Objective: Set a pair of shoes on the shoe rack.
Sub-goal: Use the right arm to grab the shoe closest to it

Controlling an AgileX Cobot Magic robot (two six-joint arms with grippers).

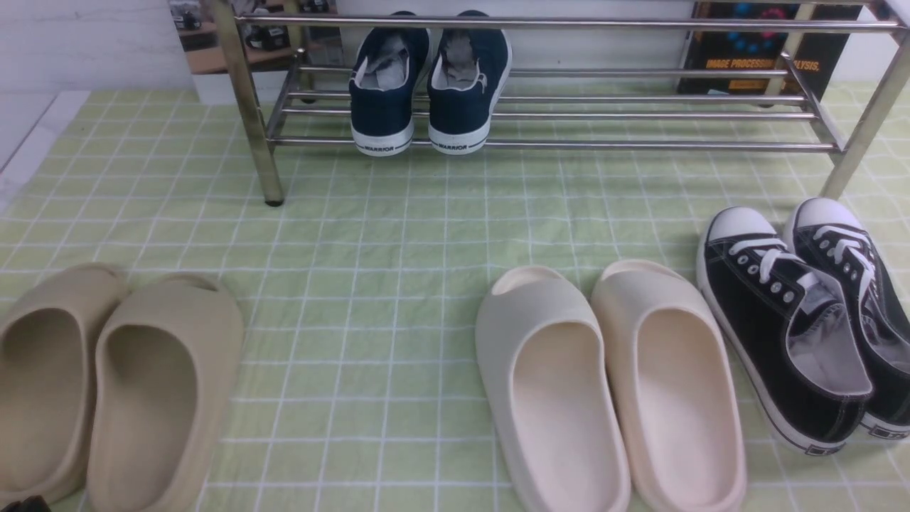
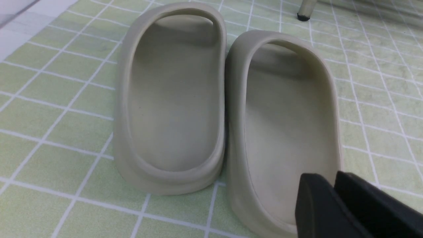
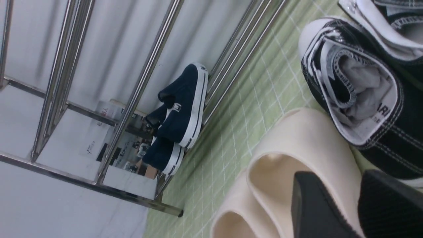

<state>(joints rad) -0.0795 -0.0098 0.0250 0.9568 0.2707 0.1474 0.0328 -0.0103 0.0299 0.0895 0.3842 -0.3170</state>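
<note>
We see the two black canvas sneakers (image 1: 789,320) standing side by side on the worktop (image 1: 370,270), close to its right edge and toward the near right corner. They touch along their length, and their white toe caps point at the far edge. Neither is on the chrome shoe rack (image 1: 569,146), which runs along the far edge. The toe of the outer sneaker lies near the rack's right front leg. On the rack's lower bars, left of its middle, we find a pair of navy WARRIOR sneakers (image 1: 387,92) with their heels toward us. Just left of the black pair lie two cream foam slippers (image 1: 554,398). Two beige foam slippers (image 1: 156,384) sit at the near left corner. A green checked cloth (image 1: 398,427) covers the worktop. The left claw (image 2: 334,185) hangs at the heel of a beige slipper, its black fingers pressed together and holding nothing. The right claw (image 3: 345,185) shows above a cream slipper beside the black pair, its fingers slightly parted and empty.
</note>
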